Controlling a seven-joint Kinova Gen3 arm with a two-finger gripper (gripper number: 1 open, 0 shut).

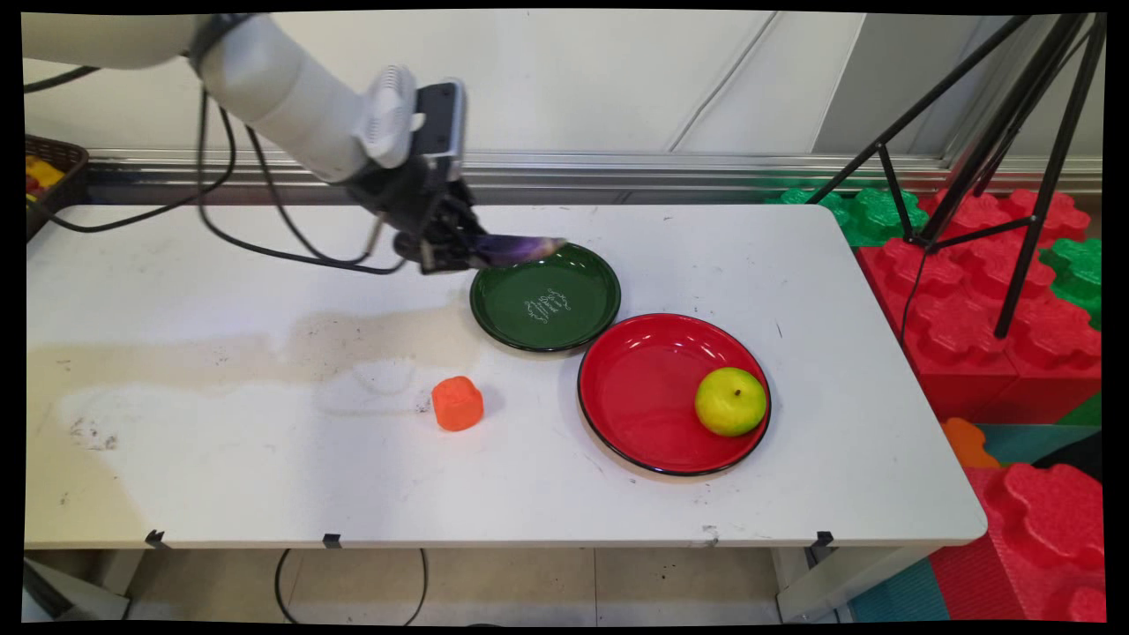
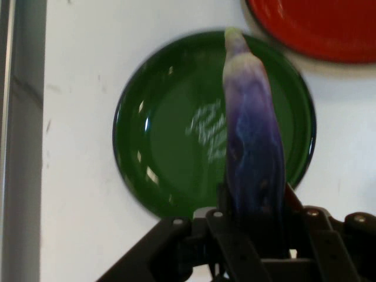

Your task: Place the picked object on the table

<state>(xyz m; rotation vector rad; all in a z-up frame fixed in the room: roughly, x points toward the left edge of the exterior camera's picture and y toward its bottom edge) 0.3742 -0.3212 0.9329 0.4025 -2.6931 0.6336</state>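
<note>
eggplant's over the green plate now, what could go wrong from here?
1. The tool holds the eggplant by one end only, so the long free end could tilt or slip.
2. It hangs over the green plate's far rim, not its centre; released here, it may roll onto the table.

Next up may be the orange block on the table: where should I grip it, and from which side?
Judging by the main view, take the orange block across its flat sides, from straight above. It sits low and alone on the table, so nothing crowds the fingers. The gripper is now shut on the eggplant.
</note>
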